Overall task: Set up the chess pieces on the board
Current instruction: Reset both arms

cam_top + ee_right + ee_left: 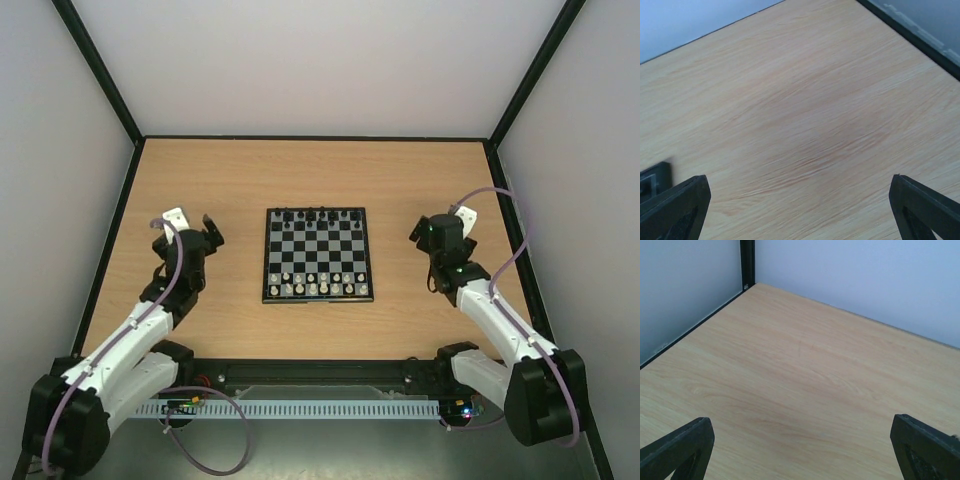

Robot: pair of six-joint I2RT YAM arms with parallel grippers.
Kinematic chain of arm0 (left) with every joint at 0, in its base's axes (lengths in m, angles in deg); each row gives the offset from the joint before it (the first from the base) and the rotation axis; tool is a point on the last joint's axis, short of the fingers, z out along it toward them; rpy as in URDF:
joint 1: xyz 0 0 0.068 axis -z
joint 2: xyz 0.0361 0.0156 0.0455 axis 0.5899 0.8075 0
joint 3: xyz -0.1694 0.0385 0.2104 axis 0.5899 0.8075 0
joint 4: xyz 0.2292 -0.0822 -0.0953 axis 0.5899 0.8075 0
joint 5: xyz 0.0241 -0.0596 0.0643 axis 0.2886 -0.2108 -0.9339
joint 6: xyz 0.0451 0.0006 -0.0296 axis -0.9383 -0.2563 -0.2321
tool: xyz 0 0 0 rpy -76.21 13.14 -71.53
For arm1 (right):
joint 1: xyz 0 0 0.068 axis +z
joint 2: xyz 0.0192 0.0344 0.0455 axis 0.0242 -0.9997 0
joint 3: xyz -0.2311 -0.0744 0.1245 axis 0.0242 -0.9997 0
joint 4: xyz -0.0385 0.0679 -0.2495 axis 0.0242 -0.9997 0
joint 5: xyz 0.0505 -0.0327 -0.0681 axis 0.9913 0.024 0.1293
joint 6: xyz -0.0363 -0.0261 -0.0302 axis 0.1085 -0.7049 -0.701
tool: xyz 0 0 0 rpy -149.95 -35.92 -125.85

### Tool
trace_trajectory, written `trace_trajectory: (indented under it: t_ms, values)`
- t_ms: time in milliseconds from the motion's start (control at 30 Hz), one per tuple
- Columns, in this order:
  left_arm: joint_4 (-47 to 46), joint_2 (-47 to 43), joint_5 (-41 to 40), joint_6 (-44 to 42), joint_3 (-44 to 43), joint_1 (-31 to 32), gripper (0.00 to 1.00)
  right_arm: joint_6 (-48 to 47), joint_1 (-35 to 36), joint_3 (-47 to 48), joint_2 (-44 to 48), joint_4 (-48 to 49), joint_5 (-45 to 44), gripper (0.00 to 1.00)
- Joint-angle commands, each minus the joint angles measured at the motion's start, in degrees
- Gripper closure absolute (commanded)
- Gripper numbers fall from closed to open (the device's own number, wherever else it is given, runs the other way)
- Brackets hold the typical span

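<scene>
Top external: chess pieces (pixel 322 288) stand on the board (pixel 318 250); left gripper (pixel 800 424) and right gripper (pixel 797 182) apart.

One board (pixel 318 250) was counted. The cream-white chess pieces (pixel 322 288) and the black chess pieces (pixel 310 214) were too small for exact tallies. Two arms were logged: left arm (pixel 130 340), right arm (pixel 500 320).
</scene>
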Motion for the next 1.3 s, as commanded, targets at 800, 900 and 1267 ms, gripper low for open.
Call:
trace_trajectory:
  t_ms: [800, 900, 1267]
  values:
    - [-47.9, 30.8, 9.5, -16.4, 7.1, -16.7, 0.0, -13.5, -6.0, -17.6, -23.9, 60.3, -14.4, 0.02]
    - [-46.7, 33.7, 10.7, -16.6, 4.8, -18.1, 0.0, -14.8, -6.1, -14.9, -26.5, 58.0, -12.7, 0.01]
    - [-47.2, 32.6, 14.4, -16.7, 5.8, -18.9, 0.01, -20.7, -6.0, -23.3, -24.8, 72.1, -0.7, 0.01]
